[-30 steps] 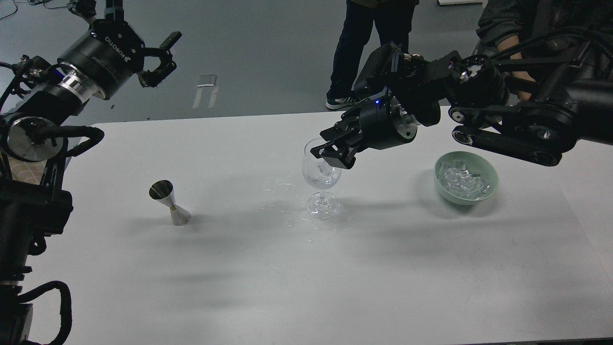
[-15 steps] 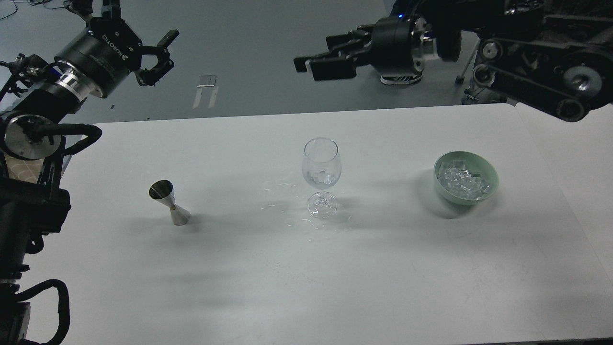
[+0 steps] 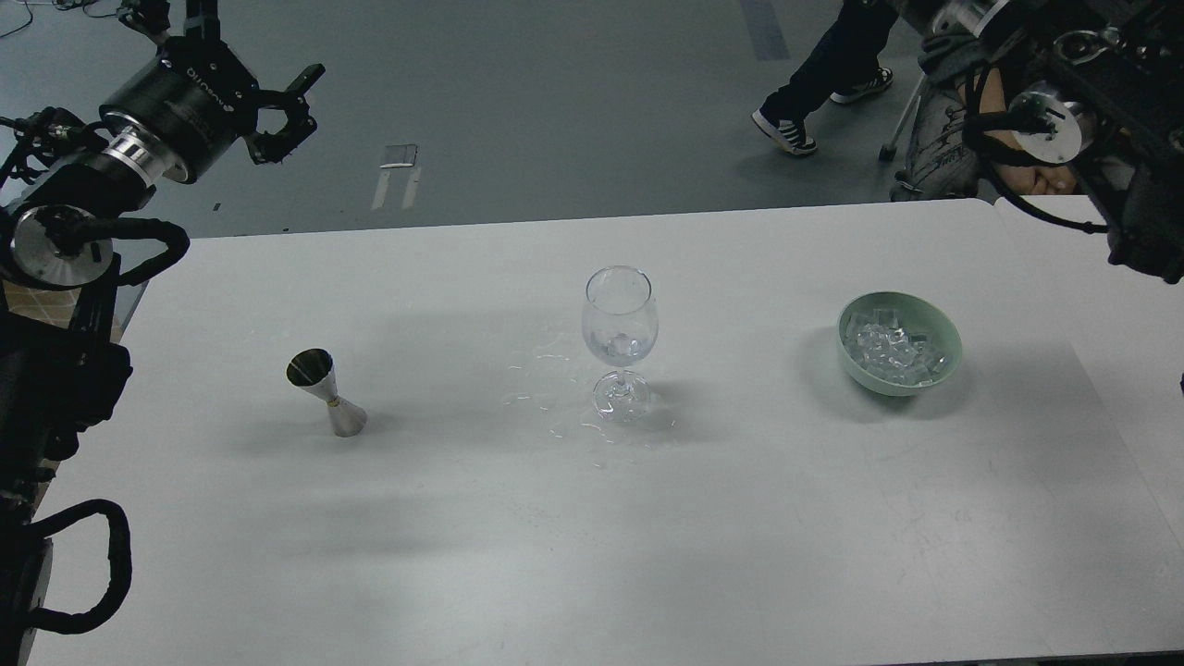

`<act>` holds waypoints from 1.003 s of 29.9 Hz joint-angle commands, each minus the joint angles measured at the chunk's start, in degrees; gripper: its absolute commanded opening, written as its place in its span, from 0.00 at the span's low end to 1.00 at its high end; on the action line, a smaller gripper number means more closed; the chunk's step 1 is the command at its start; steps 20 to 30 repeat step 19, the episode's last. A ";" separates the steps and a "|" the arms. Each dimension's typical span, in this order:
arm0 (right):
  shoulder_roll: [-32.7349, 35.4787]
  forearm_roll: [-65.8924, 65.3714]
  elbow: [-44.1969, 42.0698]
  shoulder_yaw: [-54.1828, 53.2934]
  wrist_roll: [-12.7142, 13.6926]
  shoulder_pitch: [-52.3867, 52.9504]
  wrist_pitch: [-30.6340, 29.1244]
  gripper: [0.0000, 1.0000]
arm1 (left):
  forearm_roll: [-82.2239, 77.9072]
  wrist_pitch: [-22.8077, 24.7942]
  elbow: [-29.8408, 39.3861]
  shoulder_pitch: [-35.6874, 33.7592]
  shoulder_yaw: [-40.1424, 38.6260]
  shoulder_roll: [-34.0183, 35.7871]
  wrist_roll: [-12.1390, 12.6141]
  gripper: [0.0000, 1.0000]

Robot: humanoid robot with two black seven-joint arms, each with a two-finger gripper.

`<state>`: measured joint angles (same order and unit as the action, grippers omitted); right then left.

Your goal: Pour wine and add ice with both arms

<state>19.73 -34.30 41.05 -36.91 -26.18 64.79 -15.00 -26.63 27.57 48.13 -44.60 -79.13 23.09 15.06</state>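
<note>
A clear stemmed wine glass (image 3: 620, 340) stands upright mid-table with an ice cube and a little clear wine in its bowl. A heap of ice cubes (image 3: 895, 350) fills a pale green bowl (image 3: 943, 328) to the right. A steel jigger (image 3: 326, 392) stands to the left. My left gripper (image 3: 285, 113) is open and empty, raised beyond the table's far left corner. Only part of my right arm (image 3: 1064, 120) shows at the top right; its gripper is out of view.
Small splashes of clear liquid (image 3: 546, 388) lie on the white table (image 3: 647, 536) around the glass foot. A person's legs (image 3: 823, 83) and a seated person (image 3: 953, 139) are beyond the far edge.
My right arm has pulled up and away to the right from above the glass, and its gripper has left the view. An ice cube now lies in the glass. My left gripper drifted slightly left.
</note>
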 commanded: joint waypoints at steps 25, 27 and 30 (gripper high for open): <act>-12.53 8.81 -11.08 -17.40 -0.54 -9.59 -10.84 1.00 | 3.51 0.43 -10.61 -2.50 -0.06 -8.23 -2.93 0.98; -12.53 8.81 -11.08 -17.40 -0.54 -9.59 -10.84 1.00 | 3.51 0.43 -10.61 -2.50 -0.06 -8.23 -2.93 0.98; -12.53 8.81 -11.08 -17.40 -0.54 -9.59 -10.84 1.00 | 3.51 0.43 -10.61 -2.50 -0.06 -8.23 -2.93 0.98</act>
